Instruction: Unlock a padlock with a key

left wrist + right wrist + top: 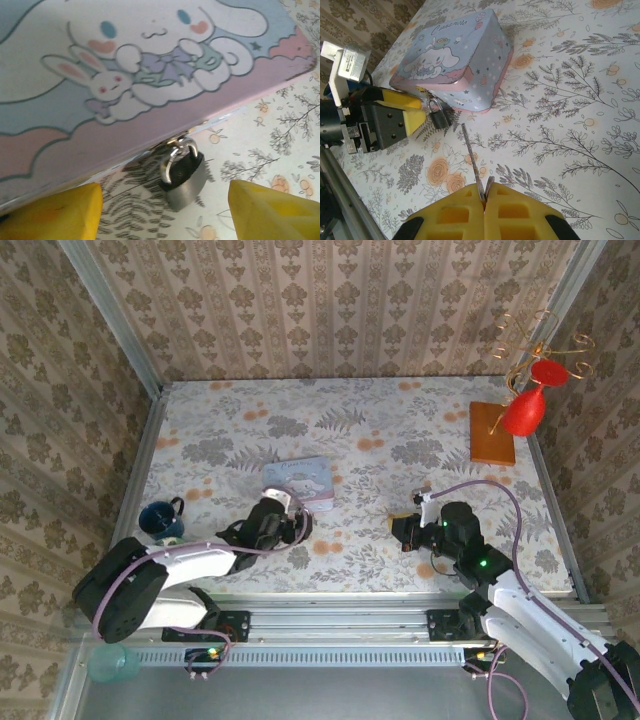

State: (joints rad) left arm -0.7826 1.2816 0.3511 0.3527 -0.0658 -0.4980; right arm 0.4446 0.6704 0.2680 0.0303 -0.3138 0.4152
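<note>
Yellow pads (50, 215) of the left end effector (165, 205) are being held spread wide just above the counter (580, 100), and the padlock (184, 180) is being flanked by them but touched by neither. That small dark padlock is being seen right against the front wall of the pastel cartoon tin (150, 75), with its silvery shackle uppermost and meeting the tin's lower edge. Further right, a thin metal key (470, 155) is being pinched between the pressed-together pads of the right end effector (484, 197), and its blade is being pointed toward the padlock while stopping short of it.
</note>
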